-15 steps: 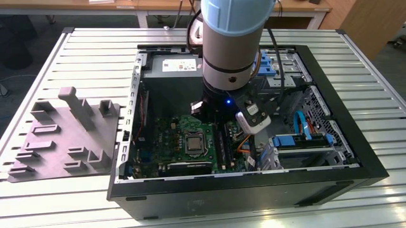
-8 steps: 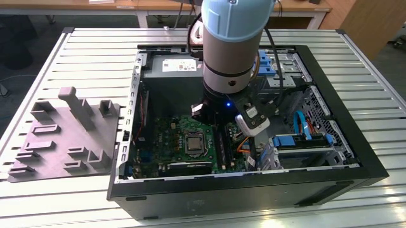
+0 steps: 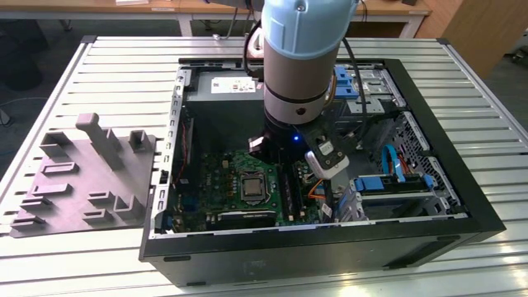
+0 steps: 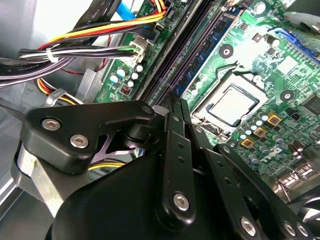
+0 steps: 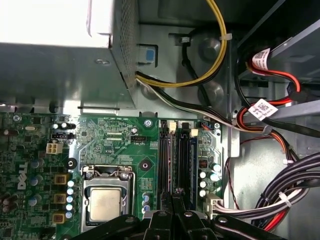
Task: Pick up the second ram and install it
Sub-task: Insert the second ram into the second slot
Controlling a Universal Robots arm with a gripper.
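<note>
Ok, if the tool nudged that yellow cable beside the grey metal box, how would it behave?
Probably floppy: the yellow cable hangs in a loose curve. It would likely spring back rather than stay moved, since a pale tie holds it near the bend. Probably light, being thin.

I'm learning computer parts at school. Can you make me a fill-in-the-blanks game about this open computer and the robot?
1. In the first wrist view, the gripper hangs over the memory slots on the ____ motherboard.
2. The grey tray lies on the table on the exterior view's ____ of the computer case.
3. The plastic drive clips inside the case are bright ____.
Missing words: green, left, blue.
</note>
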